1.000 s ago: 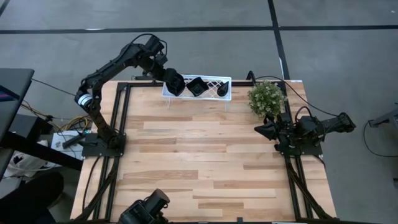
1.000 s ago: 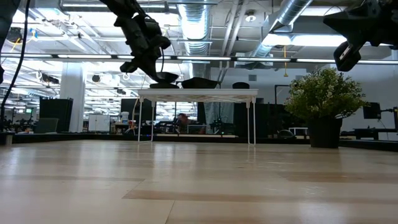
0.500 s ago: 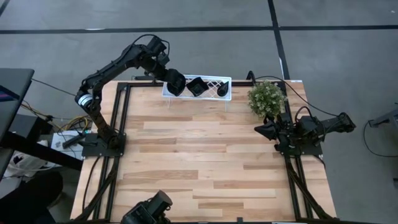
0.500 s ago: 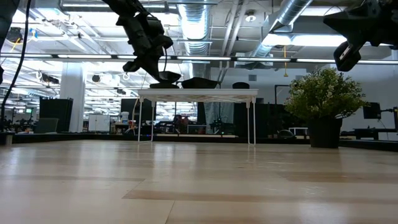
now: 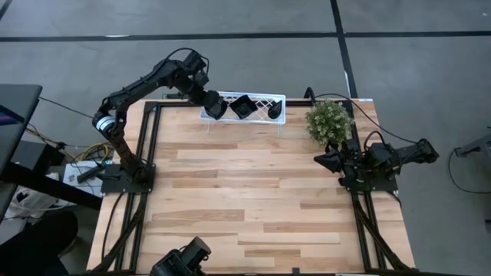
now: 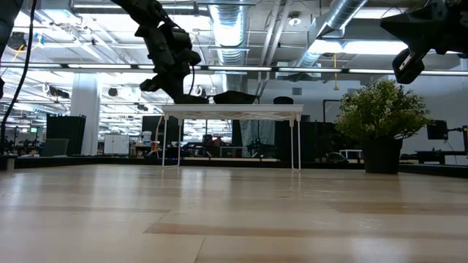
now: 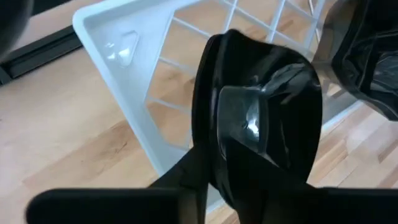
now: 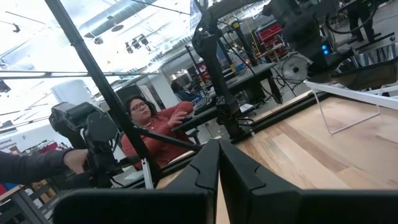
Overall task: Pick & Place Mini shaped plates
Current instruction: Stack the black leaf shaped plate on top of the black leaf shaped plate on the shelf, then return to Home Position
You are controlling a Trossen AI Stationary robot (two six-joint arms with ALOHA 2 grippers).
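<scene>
My left gripper (image 5: 205,98) reaches over the left end of the white lattice rack (image 5: 261,98) at the table's far edge, shut on a glossy black mini plate (image 5: 214,106). In the left wrist view that plate (image 7: 261,118) stands up before the fingers, above the rack's end wall (image 7: 124,68). Two more black plates (image 5: 243,106) (image 5: 274,110) lie in the rack. In the low view the left gripper (image 6: 175,77) hangs just above the rack's top (image 6: 234,109). My right gripper (image 5: 325,159) waits shut by the table's right edge, touching nothing. My left gripper pinches the black plate between its two fingers at the plate's near rim (image 7: 208,158), coming slanting down from the table's left. The plate is tilted up on edge over the rack's left end. Whether its lower edge touches the rack, I cannot tell.
A small green bushy plant (image 5: 330,121) in a dark pot stands at the far right, close to the rack's right end and the right arm. Bare wooden tabletop (image 5: 245,192) lies between the arms. Beyond the table, a person in red (image 8: 155,137) shows in the right wrist view.
The left gripper has shifted a little toward the table's left edge and turned, keeping its hold. The plate, which lay nearly flat over the rack's left end, is now tipped more on edge. The right arm has kept still.
</scene>
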